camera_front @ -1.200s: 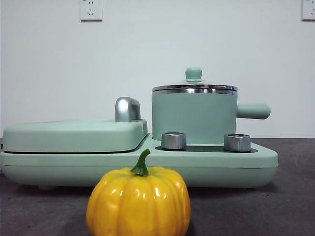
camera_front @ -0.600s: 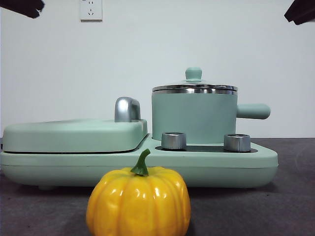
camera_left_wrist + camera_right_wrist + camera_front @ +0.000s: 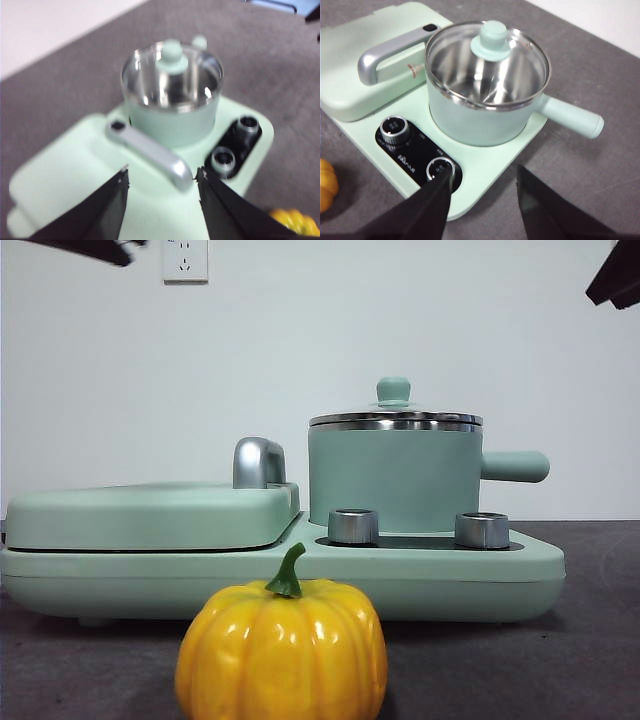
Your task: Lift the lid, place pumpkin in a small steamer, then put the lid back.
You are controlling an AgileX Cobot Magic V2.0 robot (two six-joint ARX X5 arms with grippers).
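Two dials (image 3: 394, 129) beside small steamer (image 3: 480, 122)

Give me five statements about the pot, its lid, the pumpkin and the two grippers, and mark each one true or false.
1. The lid sits on the small steamer. True.
2. The pumpkin is inside the steamer. False: it stands on the table in front of the appliance.
3. The left gripper holds the lid's knob. False: it is open, empty and above the appliance.
4. The right gripper is open and empty. True.
5. The steamer's side handle is missing. False: it juts from the pot's side.
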